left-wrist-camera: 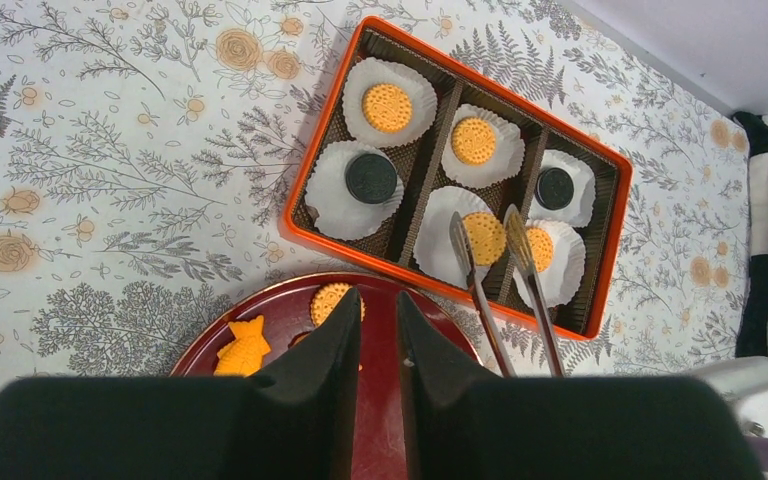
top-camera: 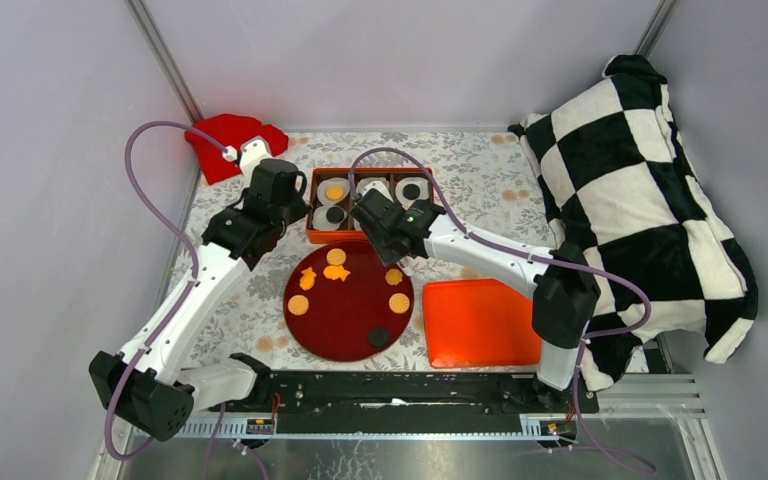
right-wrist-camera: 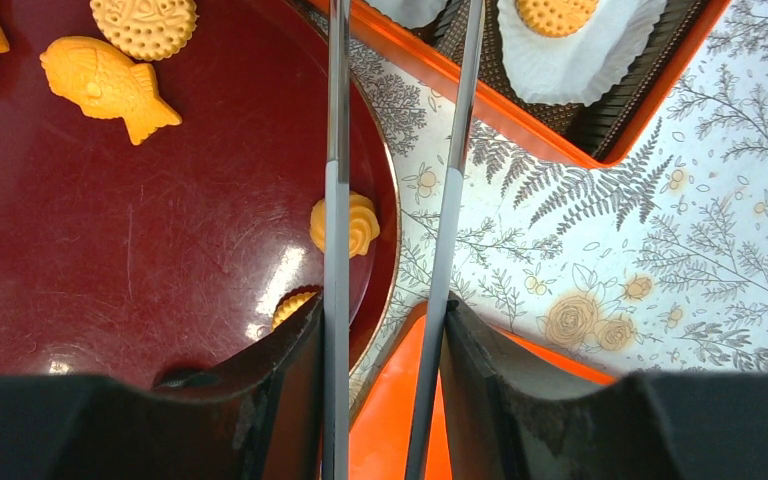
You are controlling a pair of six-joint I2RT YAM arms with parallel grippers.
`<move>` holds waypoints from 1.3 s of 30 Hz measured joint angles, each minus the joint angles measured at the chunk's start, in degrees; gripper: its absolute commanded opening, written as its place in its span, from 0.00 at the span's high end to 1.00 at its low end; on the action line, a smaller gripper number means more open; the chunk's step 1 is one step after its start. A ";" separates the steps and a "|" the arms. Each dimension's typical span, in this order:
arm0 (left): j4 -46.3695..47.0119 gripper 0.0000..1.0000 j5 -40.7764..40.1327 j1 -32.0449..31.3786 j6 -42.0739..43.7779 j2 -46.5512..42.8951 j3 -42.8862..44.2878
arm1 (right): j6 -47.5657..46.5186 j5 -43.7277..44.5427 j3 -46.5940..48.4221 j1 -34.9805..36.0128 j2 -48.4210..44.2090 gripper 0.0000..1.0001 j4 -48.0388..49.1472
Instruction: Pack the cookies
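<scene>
1. Black fingers [left-wrist-camera: 330, 350] of the left gripper [left-wrist-camera: 380, 310] fill the near edge of its wrist view. They are parted by a narrow gap with nothing in it, and the far rim of the dark red plate [top-camera: 345, 312] shows through the gap.
2. Clamped in the right gripper [right-wrist-camera: 385, 325] are metal tongs [right-wrist-camera: 336, 150]. Their two arms run out between its fingers, from above the plate's right edge toward the orange box [left-wrist-camera: 360, 256].
3. In the left wrist view the tong tips sit on either side of one of the cookies [left-wrist-camera: 482, 237], an orange one in the near middle paper cup [left-wrist-camera: 438, 262]. I cannot tell whether they touch it.
4. Just beyond the plate, the box has three compartments and six cups, each cup holding one cookie: four orange, two black.
5. More cookies lie on the plate:
   - round orange ones;
   - two fish shapes at the far left;
   - a black one at the near right.
6. An orange lid [top-camera: 480, 322] lies right of the plate, a red cloth [top-camera: 222, 140] at the far left, and a checkered pillow [top-camera: 640, 200] at the right.
</scene>
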 measured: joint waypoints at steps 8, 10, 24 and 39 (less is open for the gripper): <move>0.81 0.75 0.20 0.00 0.83 -0.02 -0.02 | 0.15 -0.66 -0.07 0.00 2.40 0.61 0.24; 0.90 0.75 0.39 0.00 1.14 -0.02 -0.02 | 0.26 -0.61 -0.15 0.00 2.40 0.61 0.44; 2.29 0.74 1.57 0.00 1.86 -0.70 -0.37 | 0.63 0.44 -0.68 0.00 2.23 0.53 1.46; 3.80 0.94 3.06 0.00 2.29 -1.51 -0.81 | 4.57 12.94 -1.60 -0.28 -11.23 0.85 -0.57</move>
